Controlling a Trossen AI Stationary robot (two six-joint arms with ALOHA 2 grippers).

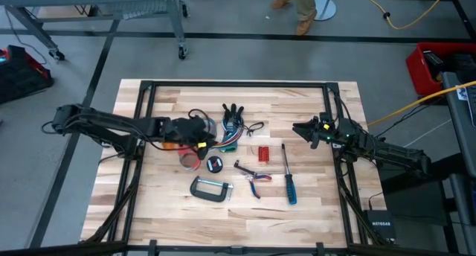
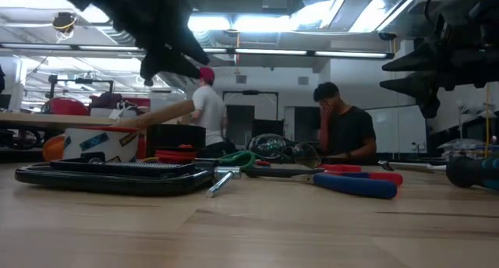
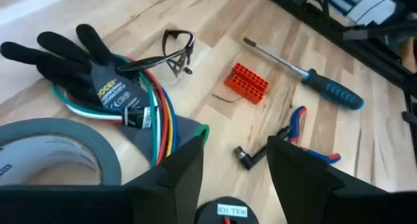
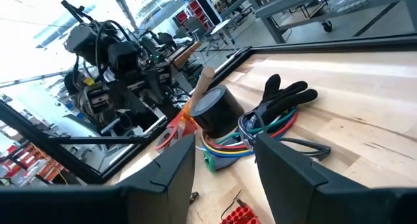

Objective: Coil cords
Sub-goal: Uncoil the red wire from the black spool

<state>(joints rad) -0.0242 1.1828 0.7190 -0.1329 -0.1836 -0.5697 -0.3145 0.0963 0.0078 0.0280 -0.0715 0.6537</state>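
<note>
Left gripper (image 3: 234, 162): jaws parted, holding nothing, raised over the table's middle just beside the grey tape roll (image 3: 49, 149). Cords (image 3: 159, 120): red, blue, green, white and black strands, bundled, lying across a black glove (image 3: 85, 71) next to that roll. Right gripper (image 4: 225, 168): jaws parted, empty, raised at the table's right side, well apart from the cords.

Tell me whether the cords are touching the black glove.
Touching. The left wrist view shows the cords running across the black glove, lying directly on its cuff.
</note>
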